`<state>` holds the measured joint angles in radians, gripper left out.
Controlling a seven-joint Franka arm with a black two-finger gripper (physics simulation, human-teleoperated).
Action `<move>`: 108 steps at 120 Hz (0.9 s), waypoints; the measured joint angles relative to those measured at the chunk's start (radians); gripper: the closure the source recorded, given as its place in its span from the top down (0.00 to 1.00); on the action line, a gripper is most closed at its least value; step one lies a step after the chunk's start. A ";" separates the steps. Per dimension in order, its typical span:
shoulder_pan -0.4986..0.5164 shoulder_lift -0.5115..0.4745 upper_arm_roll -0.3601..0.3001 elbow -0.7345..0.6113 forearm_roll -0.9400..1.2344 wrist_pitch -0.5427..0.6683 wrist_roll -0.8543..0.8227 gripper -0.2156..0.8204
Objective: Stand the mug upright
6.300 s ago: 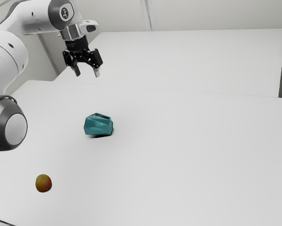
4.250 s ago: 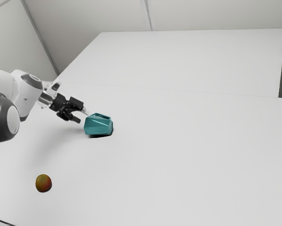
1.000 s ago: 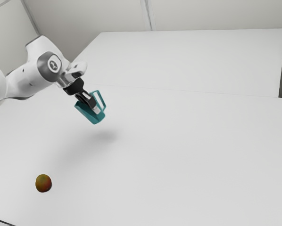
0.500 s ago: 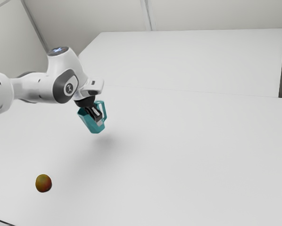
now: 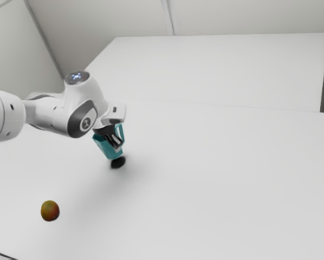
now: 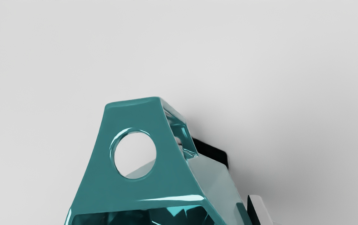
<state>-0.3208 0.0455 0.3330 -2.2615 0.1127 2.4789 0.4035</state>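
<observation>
The teal mug (image 5: pixel 108 147) hangs just above the table in the exterior view, its base pointing down and its mouth leaning toward that view's left, so it is tilted. My gripper (image 5: pixel 116 142) is shut on its side near the handle, under the hand. In the wrist view the mug (image 6: pixel 97 187) shows its handle with a round hole and part of its dark inside. One finger (image 6: pixel 261 208) stands against its flank there; the other is hidden.
A reddish-green round fruit (image 5: pixel 50 210) lies on the white table (image 5: pixel 216 179), toward the exterior view's lower left. A dark shadow falls on the table right below the mug. White walls stand behind the table.
The mug, earlier lying on its side on the table, was gripped and lifted, then turned to a steeper stance. Over the last second my hand has lowered it toward the table.
</observation>
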 joint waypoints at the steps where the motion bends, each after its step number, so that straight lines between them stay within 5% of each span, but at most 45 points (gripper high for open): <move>1: 0.000 0.001 0.000 0.000 0.002 0.002 -0.002 0.03; 108: -0.005 0.061 -0.001 -0.036 0.039 0.084 -0.107 0.03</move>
<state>-0.3258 0.1067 0.3316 -2.2979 0.1516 2.5626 0.2964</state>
